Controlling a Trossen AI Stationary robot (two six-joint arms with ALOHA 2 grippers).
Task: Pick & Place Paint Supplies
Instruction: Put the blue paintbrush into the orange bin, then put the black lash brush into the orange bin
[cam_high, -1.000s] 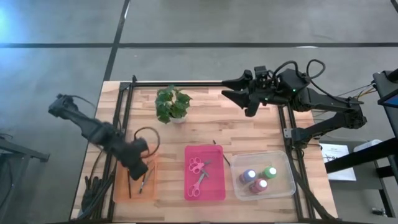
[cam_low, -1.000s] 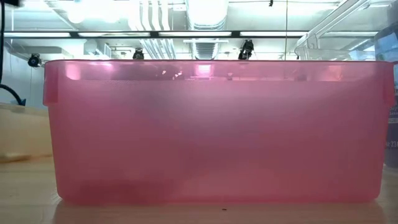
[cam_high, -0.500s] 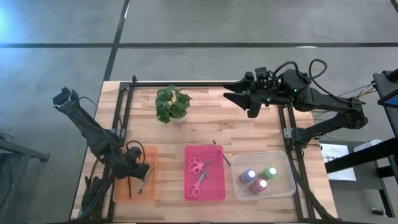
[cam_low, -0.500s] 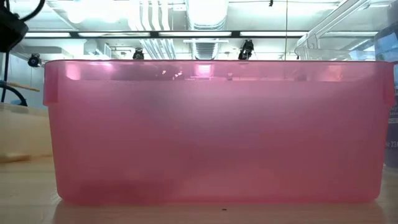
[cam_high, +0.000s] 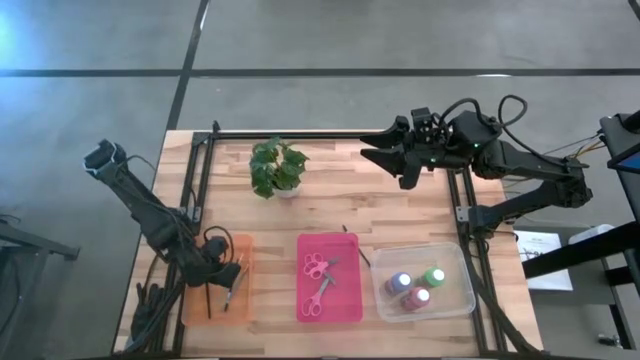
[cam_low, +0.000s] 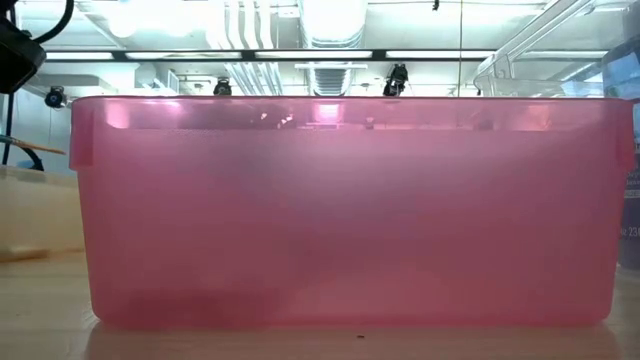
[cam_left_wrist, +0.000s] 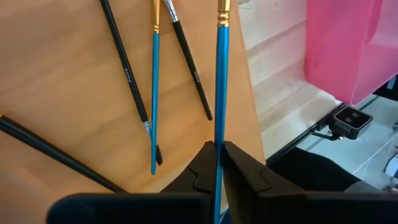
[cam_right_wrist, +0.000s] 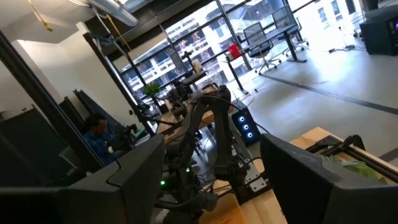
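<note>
My left gripper (cam_high: 222, 268) hangs low over the orange tray (cam_high: 200, 305) at the table's near left and is shut on a blue-handled brush (cam_left_wrist: 220, 81). Several dark and blue brushes (cam_left_wrist: 154, 93) lie flat on that tray's floor. Two pink-handled scissors (cam_high: 320, 280) lie in the pink tray (cam_high: 345, 305). Three paint bottles (cam_high: 415, 285) stand in the clear tray (cam_high: 455, 300). One thin brush (cam_high: 352, 245) lies on the bare table by the pink tray. My right gripper (cam_high: 385, 158) waits open, high over the far right. My left gripper pinches the blue brush's handle (cam_left_wrist: 219, 140) between its two fingers (cam_left_wrist: 245, 171), and the brush runs straight out ahead along the fingers. Its gold ferrule end (cam_left_wrist: 222, 7) points away over the tray's right edge. Whether that end rests on the tray, I cannot tell.
A potted leafy plant (cam_high: 277, 167) stands at the far middle of the table. Black frame rails (cam_high: 195, 190) run along the left, far and right edges. The pink tray's wall (cam_low: 340, 210) fills the low view. Bare wood lies between the plant and the trays.
My left gripper has come down toward the orange tray and shifted slightly toward the table's near left, its arm swinging out leftward. Over the last half second it has held still. The right arm has barely moved.
</note>
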